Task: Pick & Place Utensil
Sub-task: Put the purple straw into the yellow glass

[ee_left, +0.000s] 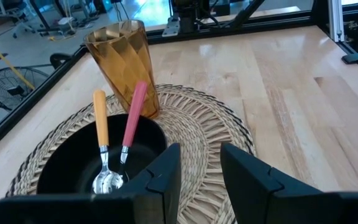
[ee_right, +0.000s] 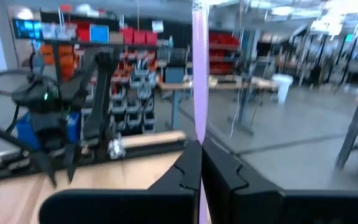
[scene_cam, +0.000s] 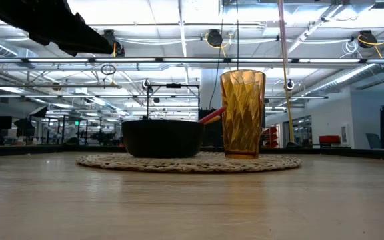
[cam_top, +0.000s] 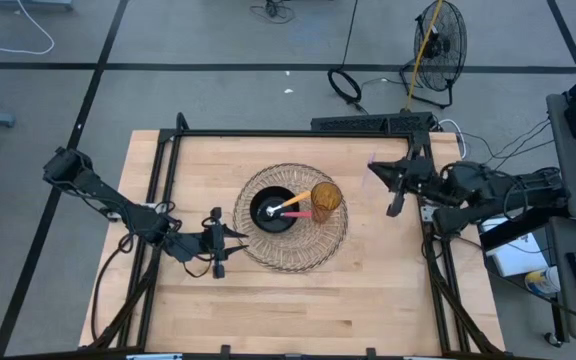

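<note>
Two spoons lay in a black bowl on a woven mat mid-table, wide bare wood around. The left gripper hung beside the mat, jaws apart and empty. The right gripper clamped a purple utensil near the table's edge.

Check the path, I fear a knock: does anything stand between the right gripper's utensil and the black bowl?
Yes. The amber cup stands on the woven mat beside the black bowl, on the side toward the right gripper, which grips a lilac-handled utensil. From above, nothing visible covers the bowl.
</note>
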You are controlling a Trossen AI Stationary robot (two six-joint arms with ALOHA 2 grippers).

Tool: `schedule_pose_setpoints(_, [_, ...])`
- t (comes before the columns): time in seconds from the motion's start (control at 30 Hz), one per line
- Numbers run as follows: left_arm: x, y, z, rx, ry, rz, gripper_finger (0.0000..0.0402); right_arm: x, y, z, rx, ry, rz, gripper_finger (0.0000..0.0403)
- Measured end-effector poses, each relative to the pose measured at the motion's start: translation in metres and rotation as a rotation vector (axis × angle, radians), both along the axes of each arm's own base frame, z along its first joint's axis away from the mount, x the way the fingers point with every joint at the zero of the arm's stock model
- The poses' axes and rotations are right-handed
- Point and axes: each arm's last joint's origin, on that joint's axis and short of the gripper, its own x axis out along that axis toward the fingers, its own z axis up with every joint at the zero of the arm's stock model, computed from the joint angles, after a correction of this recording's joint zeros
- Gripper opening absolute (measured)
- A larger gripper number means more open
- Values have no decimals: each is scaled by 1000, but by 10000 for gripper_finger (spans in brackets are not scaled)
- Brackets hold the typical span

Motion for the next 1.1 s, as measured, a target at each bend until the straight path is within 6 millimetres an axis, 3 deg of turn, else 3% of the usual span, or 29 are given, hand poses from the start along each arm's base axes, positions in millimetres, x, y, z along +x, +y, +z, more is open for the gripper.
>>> schedule_pose_setpoints(0.47, [0,0,1,-3,-11,-1,120,41,0,3,-122,-83,67,0])
schedule_pose_setpoints(0.8, [1,0,1,-6,-14,0,120,57,-11,-2,-44,-123,179,0])
schedule_pose_setpoints(1.1, [0,0,1,-4,-12,-1,120,73,-13,-19,11,-17,188,0])
